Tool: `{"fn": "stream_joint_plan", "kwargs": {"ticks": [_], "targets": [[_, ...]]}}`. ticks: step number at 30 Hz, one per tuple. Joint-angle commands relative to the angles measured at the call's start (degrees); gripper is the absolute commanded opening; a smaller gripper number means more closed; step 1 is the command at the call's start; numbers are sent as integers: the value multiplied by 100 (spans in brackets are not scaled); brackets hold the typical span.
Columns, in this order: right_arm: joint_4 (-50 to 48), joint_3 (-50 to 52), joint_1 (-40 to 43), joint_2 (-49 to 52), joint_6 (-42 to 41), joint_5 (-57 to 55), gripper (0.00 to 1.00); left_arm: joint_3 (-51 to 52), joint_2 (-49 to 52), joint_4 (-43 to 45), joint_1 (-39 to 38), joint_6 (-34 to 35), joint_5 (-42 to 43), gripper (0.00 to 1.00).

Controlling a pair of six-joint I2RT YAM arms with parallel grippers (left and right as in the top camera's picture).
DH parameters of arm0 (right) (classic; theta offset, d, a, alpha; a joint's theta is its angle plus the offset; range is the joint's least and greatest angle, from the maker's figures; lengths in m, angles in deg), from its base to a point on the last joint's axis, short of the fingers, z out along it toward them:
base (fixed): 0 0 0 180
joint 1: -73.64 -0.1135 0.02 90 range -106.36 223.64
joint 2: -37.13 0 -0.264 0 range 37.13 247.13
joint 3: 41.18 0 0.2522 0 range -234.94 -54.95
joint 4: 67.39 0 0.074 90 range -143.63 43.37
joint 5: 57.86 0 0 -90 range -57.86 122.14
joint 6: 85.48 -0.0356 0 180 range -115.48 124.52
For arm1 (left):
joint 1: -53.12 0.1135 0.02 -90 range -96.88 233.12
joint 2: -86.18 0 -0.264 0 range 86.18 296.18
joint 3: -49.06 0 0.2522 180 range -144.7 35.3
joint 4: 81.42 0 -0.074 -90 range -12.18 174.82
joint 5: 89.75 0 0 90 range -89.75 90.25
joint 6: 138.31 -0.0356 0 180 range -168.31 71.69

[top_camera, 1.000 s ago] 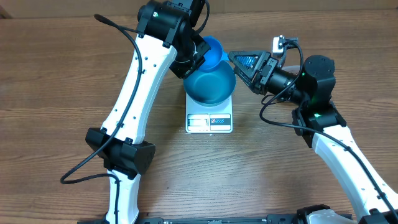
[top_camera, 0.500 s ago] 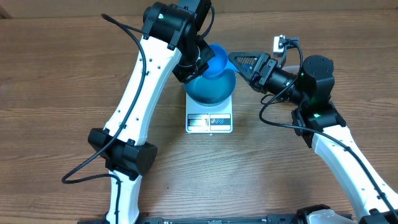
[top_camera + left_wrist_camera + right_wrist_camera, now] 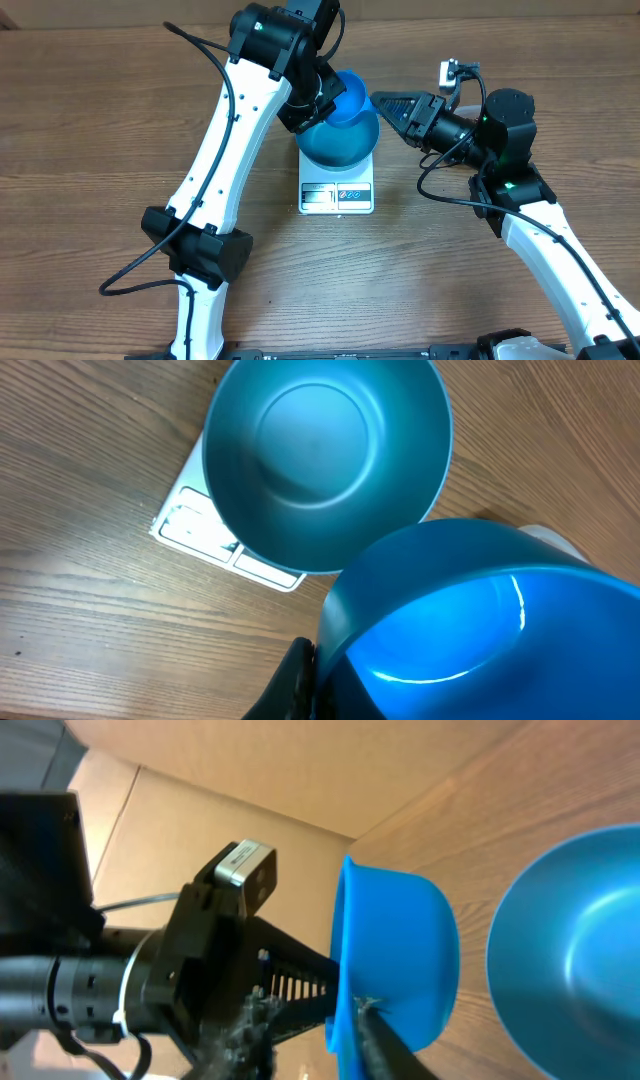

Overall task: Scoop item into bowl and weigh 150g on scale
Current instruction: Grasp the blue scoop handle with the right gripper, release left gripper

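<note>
The round blue bowl (image 3: 340, 140) stands empty on the white scale (image 3: 337, 196), as the left wrist view shows of the bowl (image 3: 320, 460) and scale (image 3: 190, 525). My left gripper (image 3: 318, 100) is shut on a small blue scoop (image 3: 346, 93) held over the bowl's far rim; the scoop (image 3: 480, 630) looks empty. My right gripper (image 3: 378, 100) has come in from the right and is closing on the scoop's handle; one finger (image 3: 385, 1040) lies against its outer wall, the other is blurred. The item is out of view.
Both arms meet over the far side of the scale. The left arm's white links (image 3: 215, 150) run down the table's left half, the right arm's (image 3: 560, 260) down the right. A cardboard wall (image 3: 200, 790) stands behind the table.
The right gripper's jaws have gone from wide open to narrow around the scoop's handle. The left gripper moved the scoop slightly right early on, then held still.
</note>
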Motion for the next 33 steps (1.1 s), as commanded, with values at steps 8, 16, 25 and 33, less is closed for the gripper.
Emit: {"fn": "stream_joint_plan", "kwargs": {"ticks": [8,16,25,33], "targets": [[-76,-98,-26,-37,35,63,4,-138,70,20,-42,-83,-7,4],[-76,-98,-26,-37,35,61,4,-138,70,15,-42,-83,-33,24],[-76,-98,-24,-37,39,59,4,-138,70,17,0,-216,-260,100],[125,-96,-20,-37,214,-122,4,-140,-247,63,90,-826,-122,100]]}}
